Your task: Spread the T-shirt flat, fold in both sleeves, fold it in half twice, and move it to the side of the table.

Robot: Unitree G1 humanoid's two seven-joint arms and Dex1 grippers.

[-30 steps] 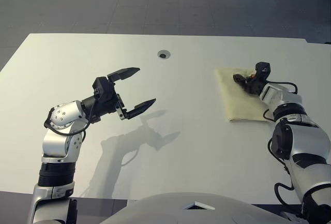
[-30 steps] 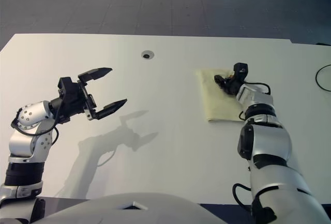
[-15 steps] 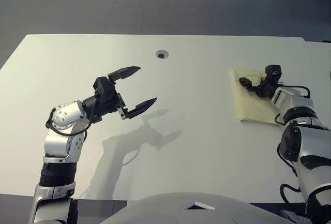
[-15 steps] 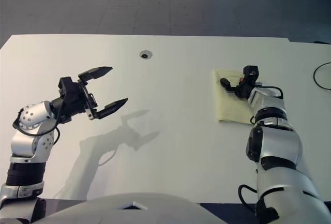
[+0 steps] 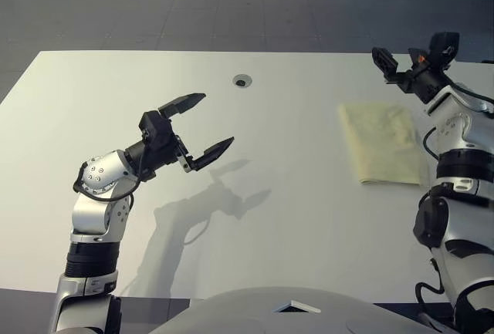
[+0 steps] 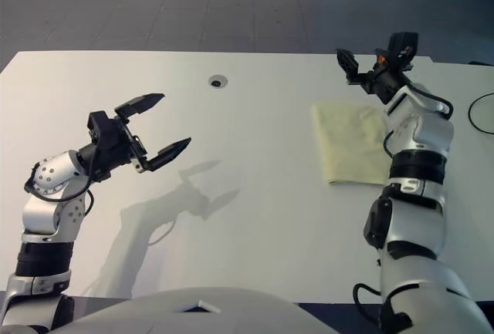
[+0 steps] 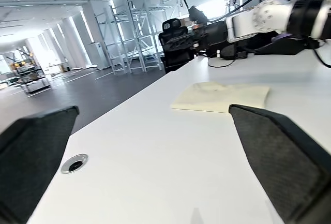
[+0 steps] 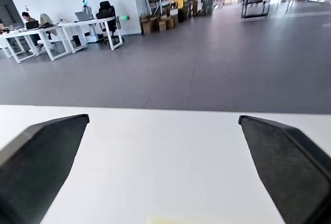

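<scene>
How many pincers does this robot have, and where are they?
2. The left pincer hangs open above the table's left half; the right pincer hovers open near the far right edge, just beyond the folded T-shirt.

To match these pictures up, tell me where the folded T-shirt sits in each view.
Left eye view: T-shirt on the table's right part, beside the right arm.
Right eye view: same spot, right of centre.
Left wrist view: flat on the table, the right arm beyond it.
Right wrist view: perhaps a pale sliver at the near edge; too little to be sure.
Shared landmark: the round hole in the table.
</scene>
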